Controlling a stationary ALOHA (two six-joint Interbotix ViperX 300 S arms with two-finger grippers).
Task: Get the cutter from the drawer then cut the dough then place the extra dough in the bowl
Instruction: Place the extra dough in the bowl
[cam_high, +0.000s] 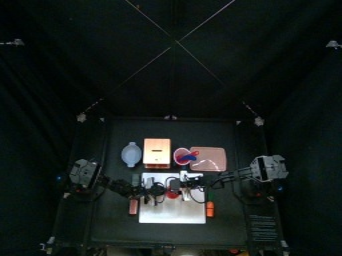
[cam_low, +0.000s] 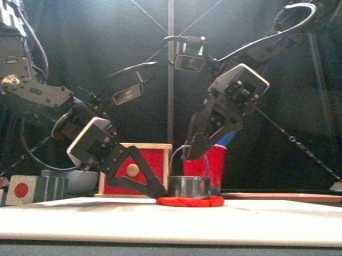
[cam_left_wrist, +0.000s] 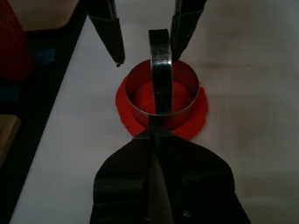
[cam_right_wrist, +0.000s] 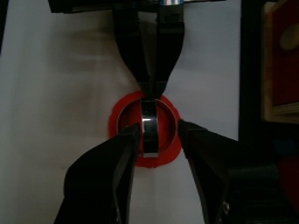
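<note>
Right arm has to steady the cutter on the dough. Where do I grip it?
Probably the top of the handle, from straight above, a jaw on each side. The cutter stands upright on the dough, and the left gripper pinches the handle at one side, so the top is free. The right gripper hangs open over it.

A round metal cutter with a strip handle (cam_left_wrist: 173, 105) is standing centred on a flat red dough disc (cam_left_wrist: 201, 112), which is lying on a white cutting board (cam_left_wrist: 82, 131).

Robot test booth: black curtains (cam_high: 80, 70) around small table (cam_high: 221, 132), two arms (cam_high: 83, 175) (cam_high: 267, 170).
</note>
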